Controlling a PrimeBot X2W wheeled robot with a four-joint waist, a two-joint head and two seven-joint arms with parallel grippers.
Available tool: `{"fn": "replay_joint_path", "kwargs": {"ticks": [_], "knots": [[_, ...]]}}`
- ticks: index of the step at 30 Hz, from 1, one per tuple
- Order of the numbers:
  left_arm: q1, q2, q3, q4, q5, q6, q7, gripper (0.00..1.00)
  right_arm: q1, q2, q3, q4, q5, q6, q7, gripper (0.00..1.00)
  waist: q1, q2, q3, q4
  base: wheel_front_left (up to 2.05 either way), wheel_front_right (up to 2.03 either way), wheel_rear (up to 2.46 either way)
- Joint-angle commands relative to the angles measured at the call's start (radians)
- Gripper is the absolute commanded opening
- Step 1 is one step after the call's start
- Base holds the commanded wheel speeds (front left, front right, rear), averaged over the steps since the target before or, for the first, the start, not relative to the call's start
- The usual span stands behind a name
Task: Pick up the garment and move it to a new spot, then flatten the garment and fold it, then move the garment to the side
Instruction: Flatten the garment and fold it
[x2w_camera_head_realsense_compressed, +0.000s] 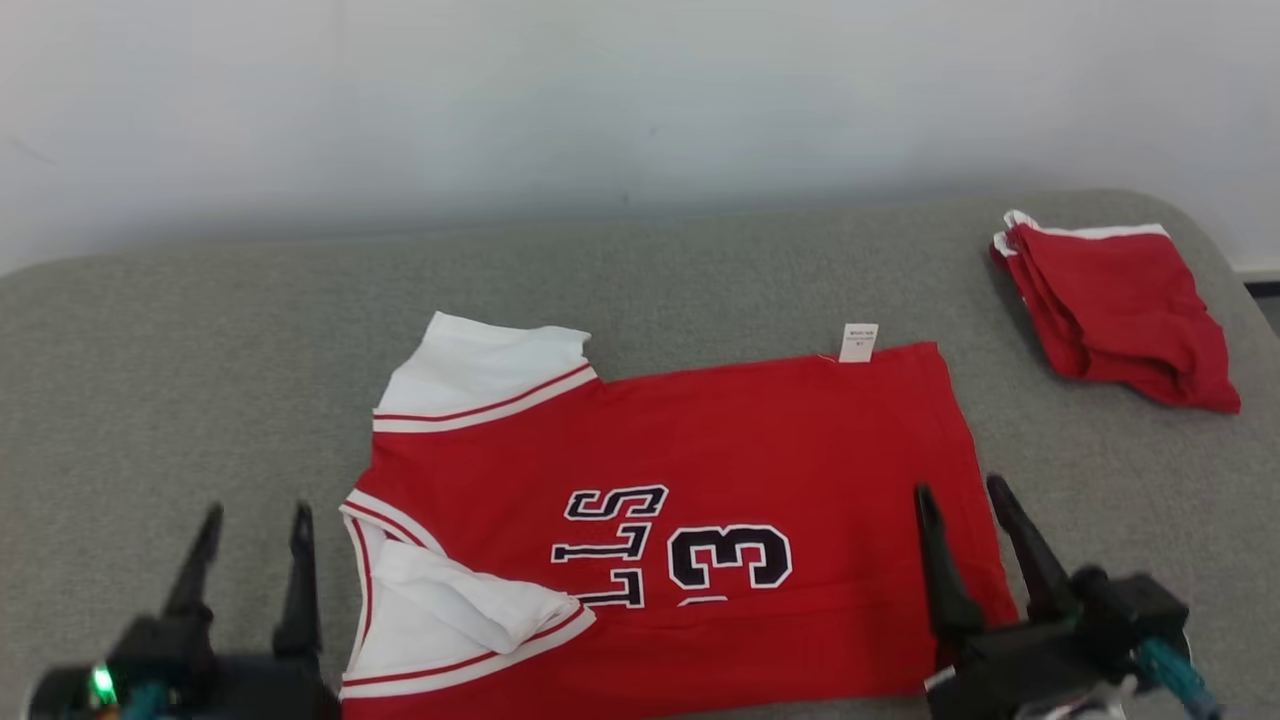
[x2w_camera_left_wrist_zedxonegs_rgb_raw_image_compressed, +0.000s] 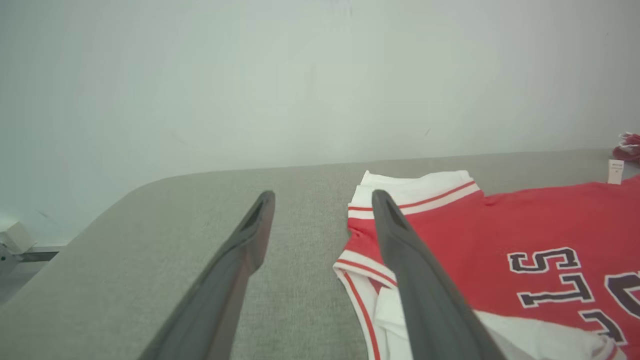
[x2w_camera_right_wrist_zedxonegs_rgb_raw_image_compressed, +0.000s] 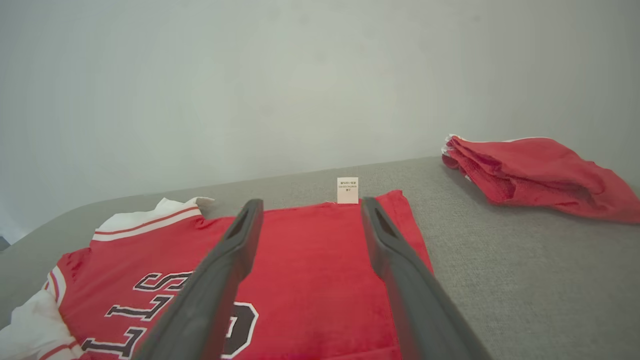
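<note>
Bright, even, diffuse light across my feeds, shadows faint and soft, wall (x2w_camera_head_realsense_compressed: 640, 100) washed pale, wrist views mildly soft, wide-angle stretch near edges.

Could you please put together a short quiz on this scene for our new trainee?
1. True or false: the red jersey lies spread on the grey surface, with its white tag at the far edge.
2. Where is the second red garment? A) at the far right, apart from the jersey; B) on top of the jersey; C) held in an end effector.
3. Fill in: the left end effector and the right end effector are both ____ and hold nothing.

Key: 1 true; 2 A; 3 open.
</note>
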Motion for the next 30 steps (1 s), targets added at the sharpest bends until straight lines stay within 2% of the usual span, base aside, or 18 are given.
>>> {"fn": "replay_joint_path", "kwargs": {"ticks": [1,4,8,14,19,24,30], "knots": [[-0.035,0.013,0.001,0.004,-0.003,-0.005,-0.003,1.00,-0.028,0.000,0.005,-0.002,-0.011,-0.003,-0.001,1.00,0.0000,0.0000,0.050,-0.038,0.00,0.00,0.00],[-0.147,0.056,-0.008,0.039,-0.023,-0.007,-0.003,1.00,-0.110,-0.009,0.023,0.014,-0.014,-0.003,-0.001,1.00,0.0000,0.0000,0.106,-0.072,0.00,0.00,0.00],[-0.359,0.156,-0.091,0.153,-0.114,-0.005,0.018,1.00,-0.260,-0.010,0.047,0.081,-0.022,-0.003,-0.002,1.00,0.0000,0.0000,0.190,-0.133,0.00,0.00,0.00],[-0.565,0.295,-0.217,0.248,-0.279,-0.005,0.132,1.00,-0.416,-0.012,0.092,0.181,-0.027,-0.003,-0.002,1.00,0.0000,0.0000,0.257,-0.193,0.00,0.00,0.00],[-0.676,0.400,-0.323,0.324,-0.409,-0.005,0.265,1.00,-0.505,-0.018,0.122,0.218,-0.011,-0.003,-0.001,1.00,0.0000,0.0000,0.296,-0.229,0.00,0.00,0.00],[-0.766,0.478,-0.444,0.380,-0.506,-0.005,0.368,1.00,-0.549,-0.008,0.137,0.223,0.005,-0.003,-0.001,1.00,0.0000,0.0000,0.344,-0.259,0.00,0.00,0.00],[-0.808,0.507,-0.517,0.413,-0.562,-0.005,0.408,1.00,-0.558,-0.001,0.139,0.228,0.011,-0.003,-0.002,1.00,0.0000,0.0000,0.363,-0.270,0.00,0.00,0.00]]}}
